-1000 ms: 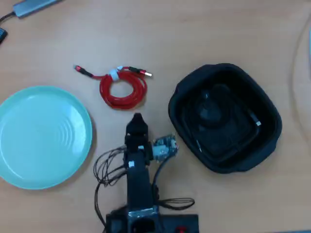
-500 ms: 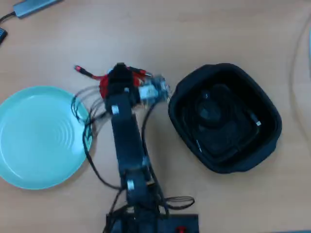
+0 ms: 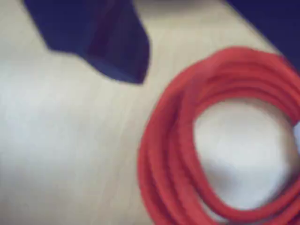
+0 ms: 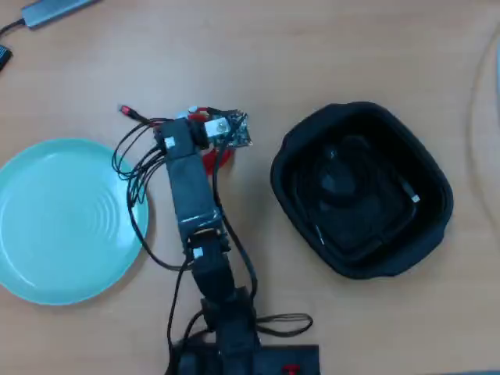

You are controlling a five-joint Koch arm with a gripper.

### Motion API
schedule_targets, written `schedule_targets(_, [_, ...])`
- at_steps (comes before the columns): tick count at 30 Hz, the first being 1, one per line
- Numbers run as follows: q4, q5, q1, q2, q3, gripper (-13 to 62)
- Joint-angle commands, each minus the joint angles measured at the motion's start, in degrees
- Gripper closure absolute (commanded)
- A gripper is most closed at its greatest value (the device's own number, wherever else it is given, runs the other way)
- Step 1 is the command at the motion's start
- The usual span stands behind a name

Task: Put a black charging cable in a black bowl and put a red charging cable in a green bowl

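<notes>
- Red charging cable (image 3: 187,154) fills the wrist view: a coiled ring lying flat on the wood table (image 3: 70,154), very blurred.
- From overhead we only catch slivers of red (image 4: 221,158) under the arm's head, approx. midway between the two bowls.
- Gripper (image 4: 211,144) sits right over it; one dark blue jaw tip shows top left in wrist view, just beside the coil, not touching. Open or closed? Open.
- Black charging cable (image 4: 367,195) already lies inside the black bowl (image 4: 437,226), on the right.
- Green bowl (image 4: 47,266) at left.
</notes>
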Motion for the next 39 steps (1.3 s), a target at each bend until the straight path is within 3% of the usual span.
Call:
schedule_targets(1, [1.76, 1.23, -1.05, -3.52, -2.02, 6.9])
schedule_targets(12, [1.93, 3.16, -1.76, -12.74, -2.02, 8.4])
schedule_targets(15, [1.93, 5.01, -1.49, -12.83, -2.02, 22.1])
schedule_targets(19, [2.11, 5.36, -1.32, -12.74, -2.11, 56.2])
schedule_targets(20, [2.11, 5.27, -1.32, -12.74, -2.29, 59.9])
schedule_targets(22, [2.02, 5.36, -1.32, -12.66, -2.81, 54.1])
schedule_targets(30, [1.85, 6.50, -0.88, -11.69, -6.77, 56.1])
schedule_targets(39, [2.90, 7.91, 0.35, 2.90, -19.25, 56.2])
